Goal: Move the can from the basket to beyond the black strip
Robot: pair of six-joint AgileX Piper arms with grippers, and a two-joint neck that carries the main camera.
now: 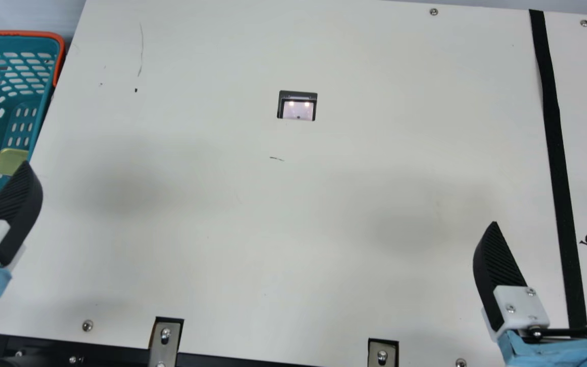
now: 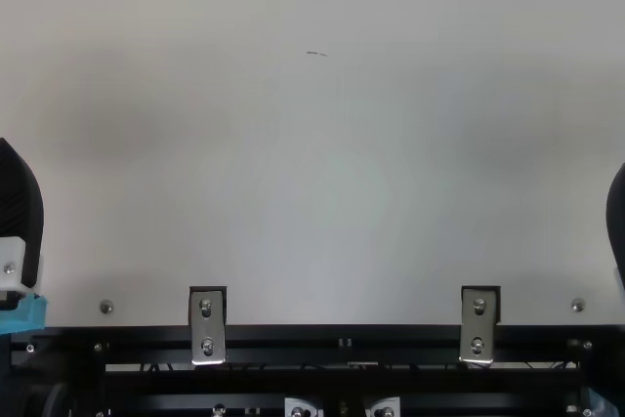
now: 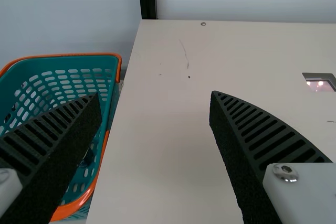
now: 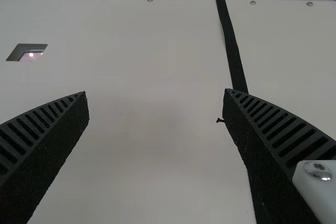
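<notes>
Left wrist view: the left gripper [image 3: 155,94] is released, its fingers spread wide with nothing between them. The basket [image 3: 63,55] sits beside it on the arm's outer side, off the edge of the table [image 3: 157,182]. The basket's orange rim is the first edge to pass over.

Right wrist view: the right gripper [image 4: 155,94] is also released and holds nothing. The black strip [image 4: 233,51] runs away from it, partly behind one finger.

Main view: the can [image 1: 10,162], to judge by a yellow-green surface half seen, lies low inside the basket, just beyond the left gripper's visible fingertip. Its long axis cannot be determined. The left arm is nearer; the pick calls for positioning outward and descending between the basket walls. Fouling the table-side rim is the main risk. A broad span of tabletop separates the left gripper from the strip, so a handover is likely. The right gripper stands across the strip.

Top view: one finger of each gripper stands at opposite sides, with a wide working stretch of tabletop between them.
</notes>
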